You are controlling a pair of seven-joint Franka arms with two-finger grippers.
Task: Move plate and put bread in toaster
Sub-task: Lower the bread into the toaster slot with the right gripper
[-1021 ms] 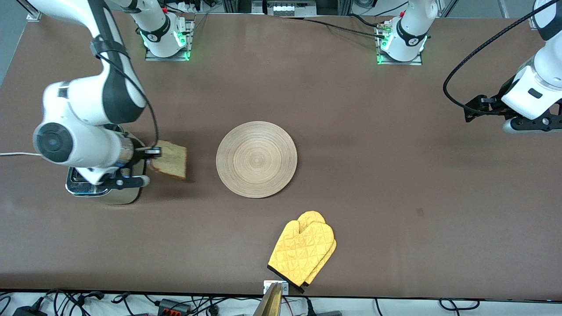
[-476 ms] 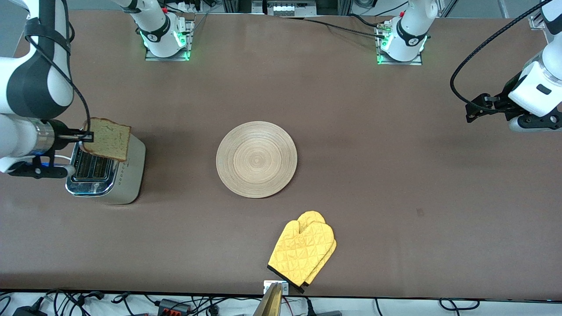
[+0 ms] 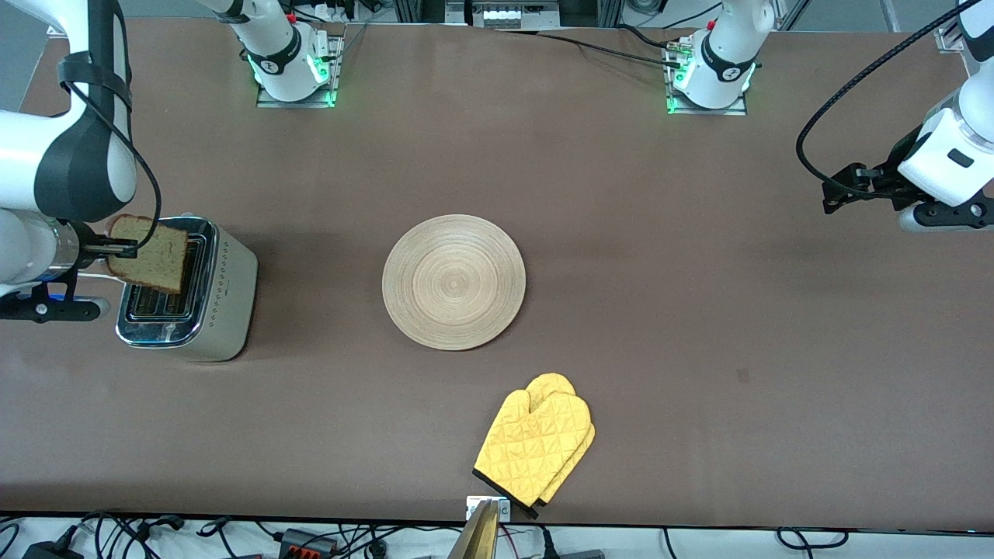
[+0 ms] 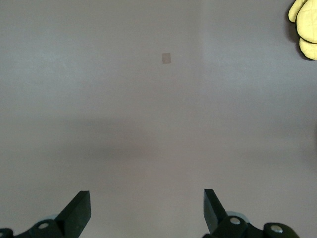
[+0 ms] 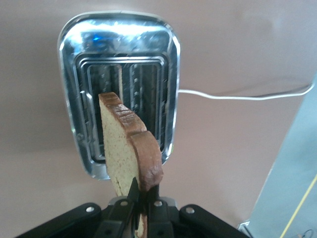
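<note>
Item one: my right gripper (image 3: 116, 248) hung over the toaster (image 3: 203, 299), fingers clamped on the bread (image 3: 151, 254), which stood upright above the slots; its lower edge was visible in the right wrist view. Item two: the plate (image 3: 453, 281) lay well apart from the toaster, toward the left arm's end. Item three: the yellow mitt (image 3: 536, 446), nearer the front camera. Item four: my left gripper (image 4: 146, 210) waited, fingers apart, partly cut off.
</note>
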